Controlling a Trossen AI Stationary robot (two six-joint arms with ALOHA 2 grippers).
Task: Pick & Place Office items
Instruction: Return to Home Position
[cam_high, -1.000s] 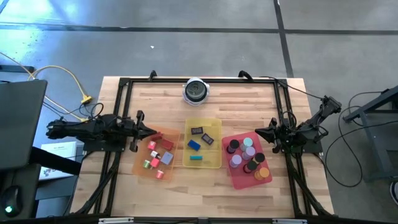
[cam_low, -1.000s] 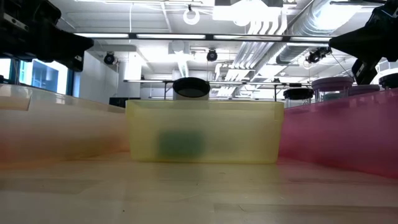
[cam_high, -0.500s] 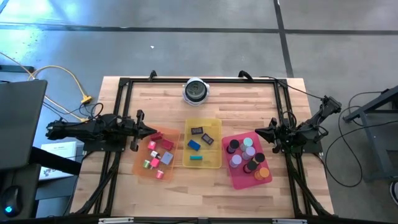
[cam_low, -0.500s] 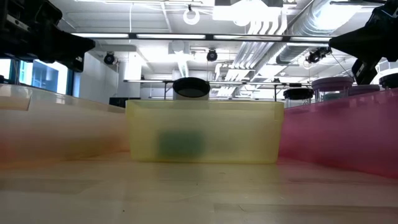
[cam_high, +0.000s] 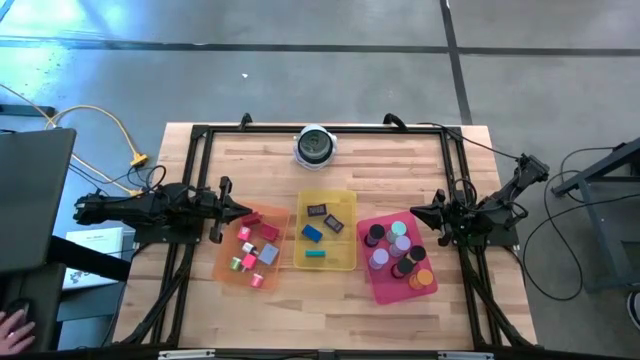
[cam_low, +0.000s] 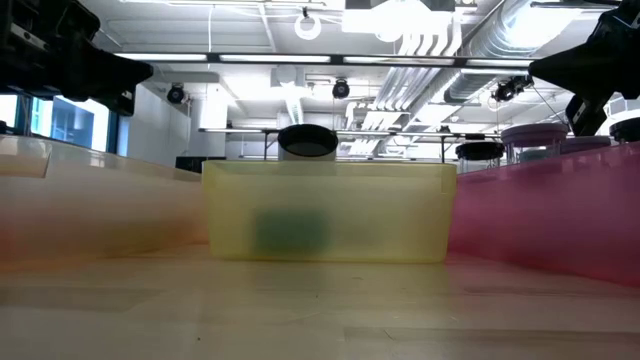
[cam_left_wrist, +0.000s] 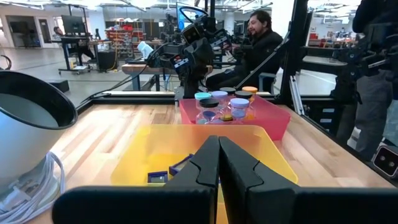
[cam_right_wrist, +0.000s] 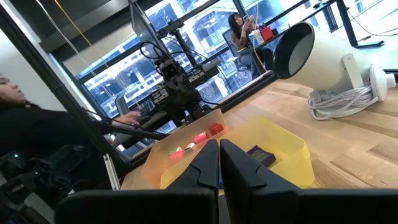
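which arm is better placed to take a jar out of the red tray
Right. The right arm's shut jaws sit by the red tray's edge beside the jars; the left arm sits across the table at the orange tray, with the yellow tray between.

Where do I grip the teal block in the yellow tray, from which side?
Take the teal block at mid-length across its narrow width, coming straight down. It lies flat, long axis left to right, clear of the blue block but near the wall of the yellow tray, which likely blocks a sideways approach.
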